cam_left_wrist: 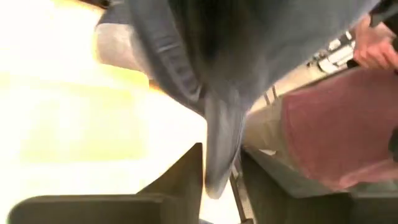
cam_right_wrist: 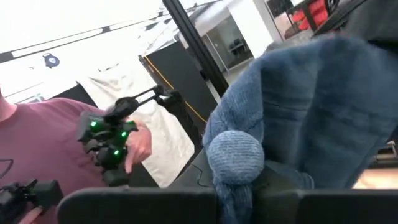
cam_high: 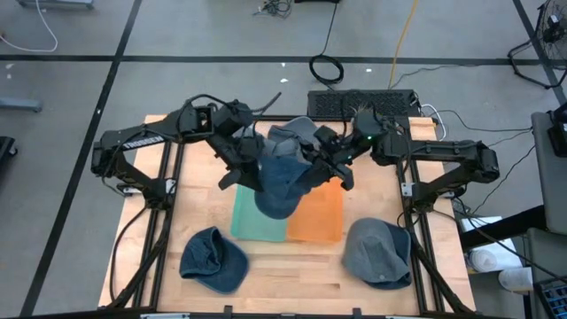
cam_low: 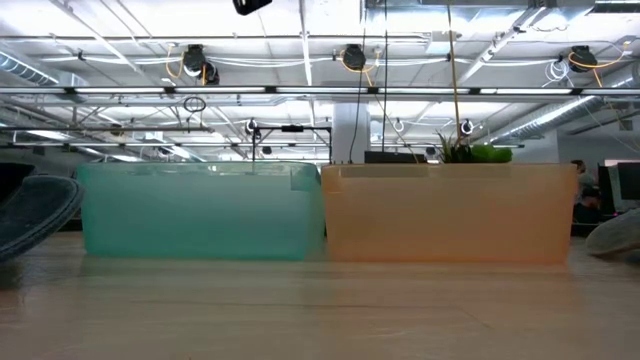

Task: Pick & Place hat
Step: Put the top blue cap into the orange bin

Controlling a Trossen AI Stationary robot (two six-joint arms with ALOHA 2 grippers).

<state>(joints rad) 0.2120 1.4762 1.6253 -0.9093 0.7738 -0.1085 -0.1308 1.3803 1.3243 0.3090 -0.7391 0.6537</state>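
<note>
1. A dark blue hat (cam_high: 213, 260) lies on the front left of the wooden tabletop (cam_high: 292, 282), well apart from both arms.
2. The left end effector (cam_high: 251, 158) is raised over the middle of the tabletop; in the left wrist view its fingers (cam_left_wrist: 180, 180) are opening around a fold of the held blue hat (cam_left_wrist: 224, 130).
3. The held blue hat (cam_high: 282, 177) hangs in the air between the two arms, above the seam where the green bin (cam_high: 257, 217) meets the orange bin (cam_high: 317, 215). In the low view the two bins (cam_low: 200, 212) (cam_low: 450, 212) stand side by side, touching.
4. The right end effector (cam_high: 326, 161) meets the same hat from the other side; in the right wrist view the hat's round top button is just above its fingers (cam_right_wrist: 267, 180), the fabric pinched there.
5. A grey hat (cam_high: 378, 253) rests on the front right of the tabletop.
6. Beyond the tabletop, the wrist views show a person in a red shirt (cam_right_wrist: 43, 149).
</note>
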